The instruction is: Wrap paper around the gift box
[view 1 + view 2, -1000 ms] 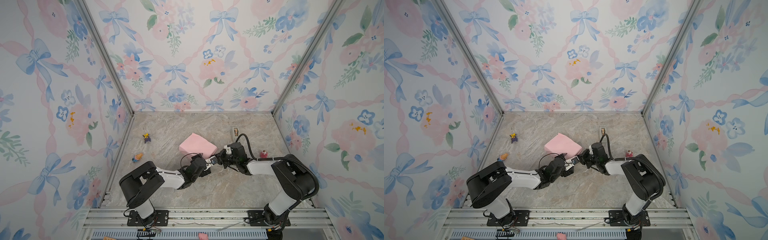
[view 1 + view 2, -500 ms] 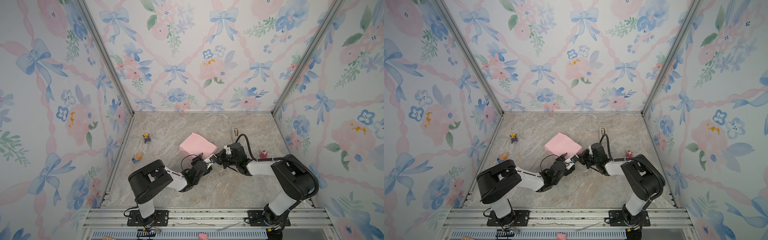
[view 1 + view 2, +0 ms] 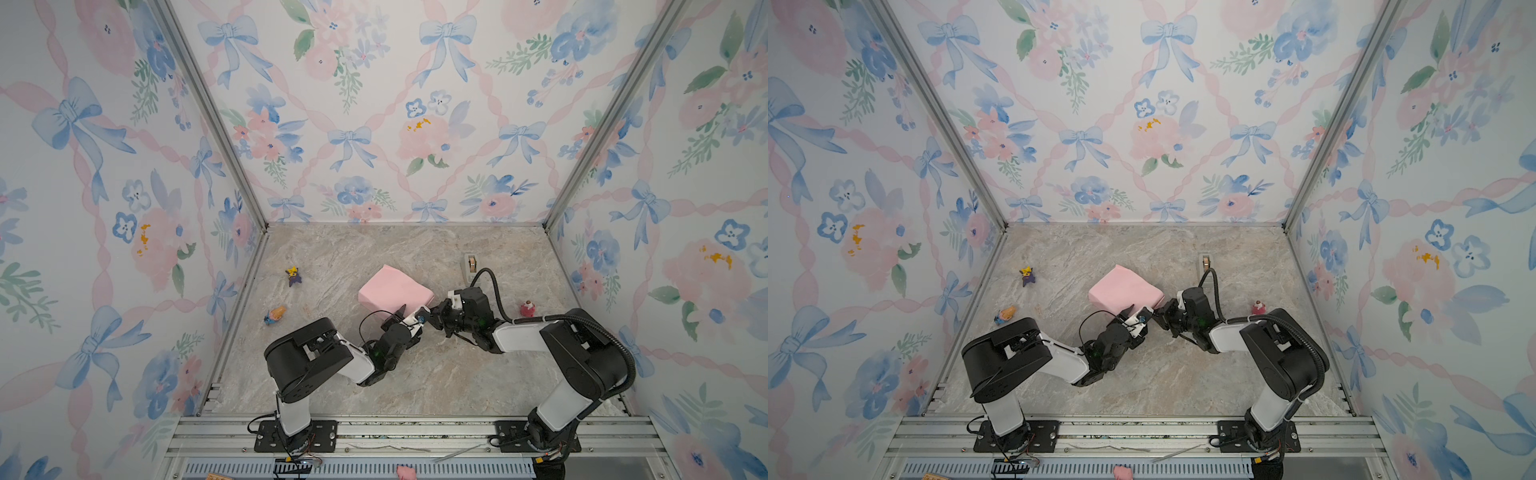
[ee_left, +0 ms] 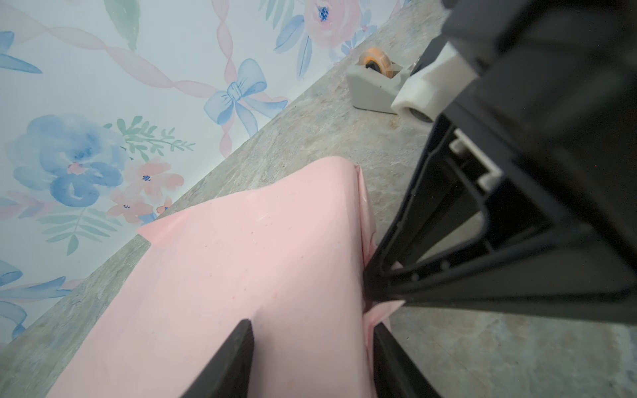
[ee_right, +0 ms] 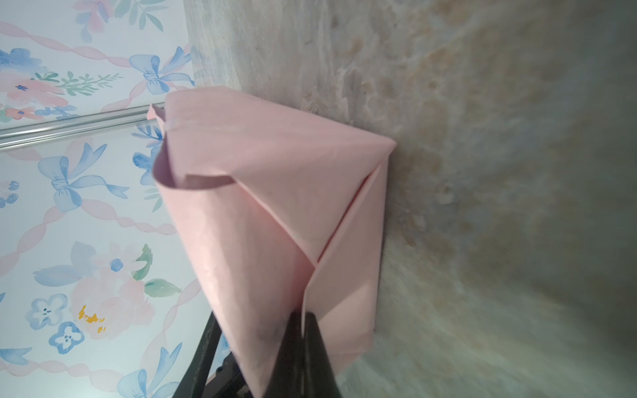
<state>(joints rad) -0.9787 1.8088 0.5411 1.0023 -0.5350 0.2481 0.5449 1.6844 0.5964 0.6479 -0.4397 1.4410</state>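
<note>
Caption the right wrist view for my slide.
Right gripper, jaws shut, pinches a folded end flap of the pink paper on the marbled table.

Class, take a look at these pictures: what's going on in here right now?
Two robot arms are wrapping a gift box. The paper, pink side out, already covers the box completely, so the box itself is hidden. The right gripper is shut on a folded flap at the parcel's near corner. The left gripper straddles the parcel's edge beside it with its jaws apart. The tape dispenser stands untouched behind them.
</note>
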